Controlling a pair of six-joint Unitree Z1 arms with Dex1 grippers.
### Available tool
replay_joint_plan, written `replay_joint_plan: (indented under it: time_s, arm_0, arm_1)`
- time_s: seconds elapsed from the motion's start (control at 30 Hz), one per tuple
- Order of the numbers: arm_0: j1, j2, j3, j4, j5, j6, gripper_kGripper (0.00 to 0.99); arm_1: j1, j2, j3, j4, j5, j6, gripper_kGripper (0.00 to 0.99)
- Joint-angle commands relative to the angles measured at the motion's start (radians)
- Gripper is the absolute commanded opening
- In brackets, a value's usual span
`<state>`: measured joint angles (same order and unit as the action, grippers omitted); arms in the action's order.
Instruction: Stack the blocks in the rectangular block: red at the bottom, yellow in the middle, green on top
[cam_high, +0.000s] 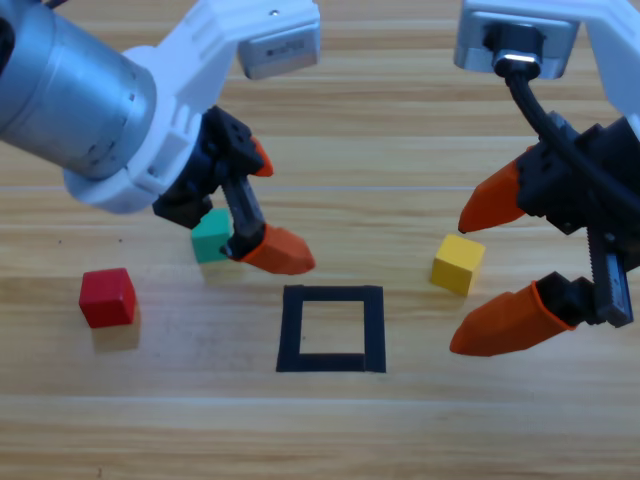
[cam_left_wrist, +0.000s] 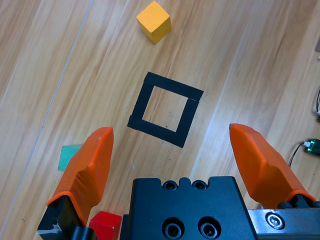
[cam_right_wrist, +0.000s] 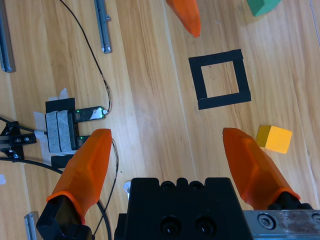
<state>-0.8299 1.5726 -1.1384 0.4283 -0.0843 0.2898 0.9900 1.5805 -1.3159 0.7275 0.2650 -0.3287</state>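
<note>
The red cube (cam_high: 107, 297) sits on the table at the left. Partly hidden under my left gripper (cam_high: 287, 212) is the green cube (cam_high: 209, 238); that gripper hangs open above the table with nothing held. The yellow cube (cam_high: 458, 263) stands right of the black square outline (cam_high: 332, 328), whose centre is bare wood. My right gripper (cam_high: 460, 287) hovers open close to the yellow cube. In the left wrist view the outline (cam_left_wrist: 165, 109) lies ahead, the green cube (cam_left_wrist: 70, 156) to the left. In the right wrist view the yellow cube (cam_right_wrist: 273, 138) lies outside the right jaw.
The right wrist view shows cables and a small taped circuit board (cam_right_wrist: 75, 117) on the table, with metal strips (cam_right_wrist: 102, 25) nearby. The left arm's orange jaw tip (cam_right_wrist: 185, 15) shows at that view's top.
</note>
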Motion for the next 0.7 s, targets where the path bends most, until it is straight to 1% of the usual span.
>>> replay_joint_plan:
  time_s: [0.03, 0.2, 0.27, 0.3, 0.37, 0.4, 0.47, 0.5, 0.53, 0.6, 0.67, 0.7]
  arm_0:
    - [-0.029, 0.037, 0.029, 0.004, 0.017, -0.011, 0.99]
    - [-0.029, 0.035, 0.029, 0.001, 0.017, -0.012, 0.99]
    - [-0.029, 0.037, 0.026, 0.001, 0.017, -0.012, 0.99]
    - [-0.029, 0.035, 0.026, 0.001, 0.017, -0.012, 0.99]
    - [-0.029, 0.033, 0.026, 0.001, 0.023, -0.015, 0.99]
    - [-0.029, 0.032, 0.029, 0.001, 0.026, -0.02, 0.99]
    - [-0.028, 0.018, 0.037, 0.003, 0.04, -0.049, 0.99]
    - [-0.02, 0.006, 0.042, 0.003, 0.054, -0.074, 0.99]
    - [0.003, -0.008, 0.045, 0.003, 0.093, -0.121, 0.99]
    - [0.04, -0.034, 0.043, 0.01, 0.126, -0.205, 0.99]
    - [0.107, -0.06, 0.045, 0.033, 0.149, -0.305, 0.99]
    - [0.138, -0.072, 0.043, 0.058, 0.172, -0.362, 0.99]
  arm_1:
    - [0.022, 0.038, 0.017, -0.014, -0.004, -0.001, 0.976]
    - [0.022, 0.026, 0.021, -0.014, -0.013, 0.008, 0.976]
    - [0.022, 0.009, 0.032, -0.037, -0.05, 0.019, 0.976]
    - [0.022, -0.001, 0.046, -0.062, -0.093, 0.057, 0.976]
    - [0.022, -0.011, 0.072, -0.12, -0.211, 0.143, 0.976]
    - [0.022, -0.01, 0.084, -0.149, -0.277, 0.183, 0.976]
    - [0.022, 0.006, 0.118, -0.229, -0.435, 0.31, 0.971]
    - [0.022, 0.018, 0.135, -0.258, -0.494, 0.366, 0.968]
    - [0.022, 0.03, 0.162, -0.301, -0.527, 0.421, 0.969]
    - [0.021, 0.05, 0.21, -0.373, -0.615, 0.487, 0.969]
    - [0.021, 0.064, 0.237, -0.415, -0.63, 0.497, 0.969]
    - [0.021, 0.081, 0.241, -0.427, -0.635, 0.508, 0.968]
